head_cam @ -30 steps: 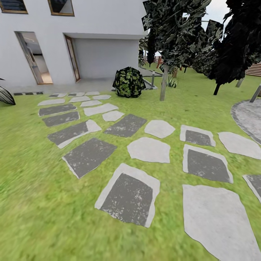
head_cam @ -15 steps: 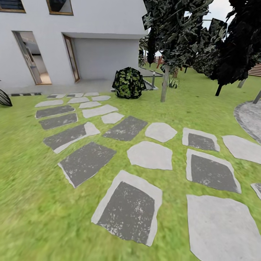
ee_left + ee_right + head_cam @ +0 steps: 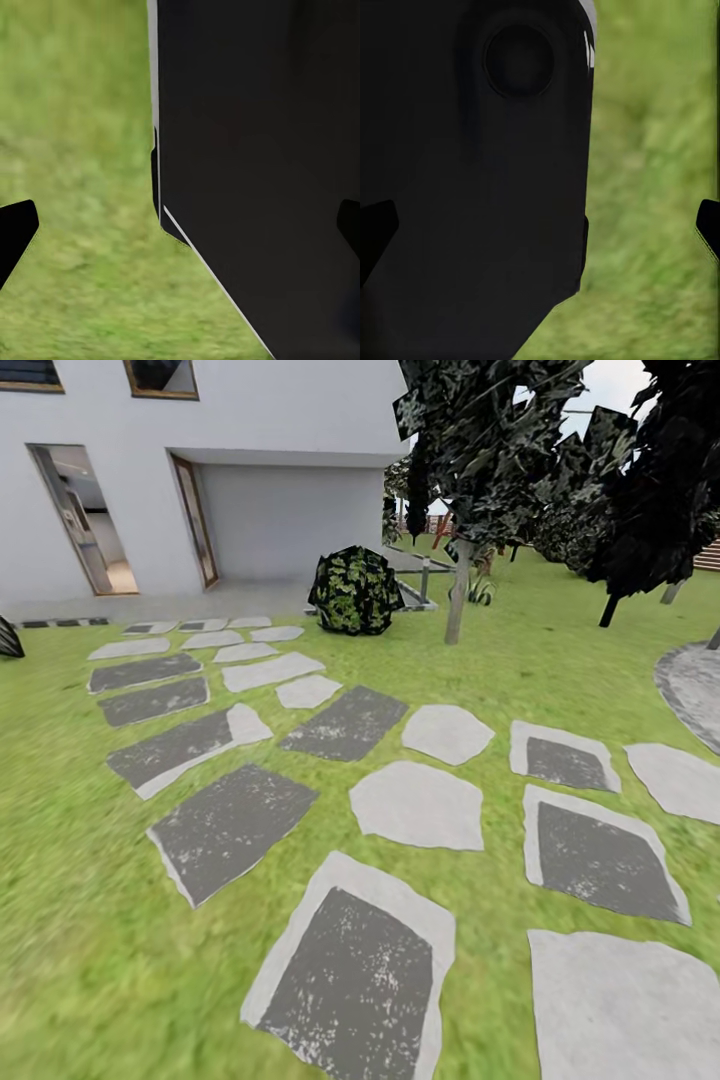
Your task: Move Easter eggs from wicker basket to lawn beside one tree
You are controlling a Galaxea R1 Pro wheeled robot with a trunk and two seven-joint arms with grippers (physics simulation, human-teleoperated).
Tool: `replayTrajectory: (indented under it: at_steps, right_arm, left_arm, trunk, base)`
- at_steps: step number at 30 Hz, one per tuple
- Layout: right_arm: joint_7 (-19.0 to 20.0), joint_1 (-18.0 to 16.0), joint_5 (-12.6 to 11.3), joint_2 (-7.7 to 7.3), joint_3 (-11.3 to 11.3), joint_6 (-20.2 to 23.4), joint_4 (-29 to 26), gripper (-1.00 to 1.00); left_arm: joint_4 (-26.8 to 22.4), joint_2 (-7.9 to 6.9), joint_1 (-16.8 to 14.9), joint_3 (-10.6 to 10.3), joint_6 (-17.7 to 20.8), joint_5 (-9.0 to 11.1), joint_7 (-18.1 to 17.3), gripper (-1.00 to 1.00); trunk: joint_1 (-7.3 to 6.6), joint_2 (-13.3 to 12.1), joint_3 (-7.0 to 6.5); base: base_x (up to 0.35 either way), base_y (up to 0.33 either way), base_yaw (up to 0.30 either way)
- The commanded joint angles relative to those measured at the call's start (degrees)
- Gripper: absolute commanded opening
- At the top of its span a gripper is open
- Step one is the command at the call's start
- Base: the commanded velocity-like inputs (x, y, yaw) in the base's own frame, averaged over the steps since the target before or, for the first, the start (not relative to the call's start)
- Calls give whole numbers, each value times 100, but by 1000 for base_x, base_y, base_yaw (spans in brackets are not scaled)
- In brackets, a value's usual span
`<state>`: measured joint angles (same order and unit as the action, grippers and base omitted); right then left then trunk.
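The Easter eggs and the wicker basket are out of view. Bright green lawn [image 3: 560,660] spreads ahead in the head view. A tree [image 3: 457,598] with a pale straight trunk and dark mottled leaves stands on the grass at the back, right of centre. In the left wrist view my left gripper [image 3: 180,225] is open, its black fingertips [image 3: 15,229] far apart over grass, with a dark body panel between them. My right gripper [image 3: 542,225] is likewise open and holds nothing, with its fingertips [image 3: 709,225] at the picture's edges.
Flat grey stepping stones [image 3: 415,805] cross the grass in front of me. A white house [image 3: 280,460] with open doorways stands behind. A round leafy bush [image 3: 355,590] sits left of the tree. A dark conifer [image 3: 660,480] and a grey stone patio [image 3: 695,685] lie at the right.
The whole head picture has shifted: stones, bush and tree have slid lower and grown larger, so the camera has moved forward. Nothing in the garden itself has moved.
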<state>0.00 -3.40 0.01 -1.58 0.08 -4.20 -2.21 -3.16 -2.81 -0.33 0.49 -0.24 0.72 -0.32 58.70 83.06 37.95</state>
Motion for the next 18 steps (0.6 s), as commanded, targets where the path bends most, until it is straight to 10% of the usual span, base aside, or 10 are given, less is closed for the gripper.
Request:
replayTrajectory:
  at_steps: [1, 18]
  right_arm:
    - [0, -3, 0, 0, 1, -20, 6, 100]
    - [0, -3, -1, 0, 1, -20, 5, 100]
  left_arm:
    - [0, 0, -2, 4, -3, 7, -3, 100]
    - [0, 0, -2, 4, -3, 7, -3, 100]
  trunk:
    - [3, 2, 5]
    - [3, 2, 5]
  base:
    - [343, 0, 0]
    - [343, 0, 0]
